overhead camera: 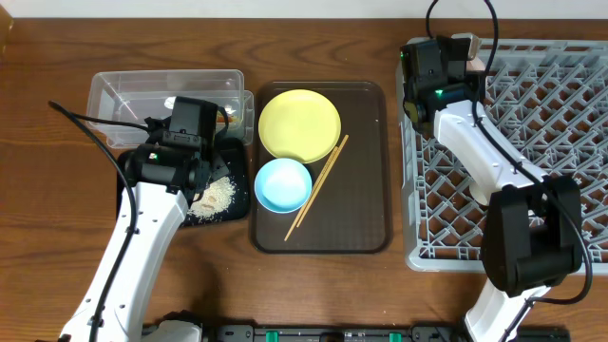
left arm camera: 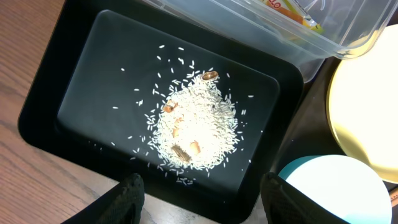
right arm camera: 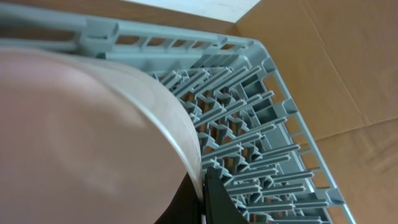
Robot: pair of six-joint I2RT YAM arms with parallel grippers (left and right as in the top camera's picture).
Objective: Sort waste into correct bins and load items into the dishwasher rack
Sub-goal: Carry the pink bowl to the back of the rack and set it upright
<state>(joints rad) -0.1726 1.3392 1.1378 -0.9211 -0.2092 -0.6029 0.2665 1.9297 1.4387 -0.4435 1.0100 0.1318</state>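
my right fingers (right arm camera: 217,202) pinch the pinkish-beige bowl (right arm camera: 81,137) by its rim over a corner of the rack (right arm camera: 186,38), likely so it slots on edge between pegs (right arm camera: 249,134). my left fingers (left arm camera: 127,199) hang wide, empty, above the rice (left arm camera: 196,127) in the tray (left arm camera: 81,81).

On the left arm (overhead camera: 142,237): white tubular links, black boxy joint housings, thin black cable (overhead camera: 71,116). On the right arm (overhead camera: 494,161): same white links, black joints, small green light (overhead camera: 439,93), looped black cable (overhead camera: 495,24). The left tool (left arm camera: 202,202) has matte black fingers (left arm camera: 127,199).
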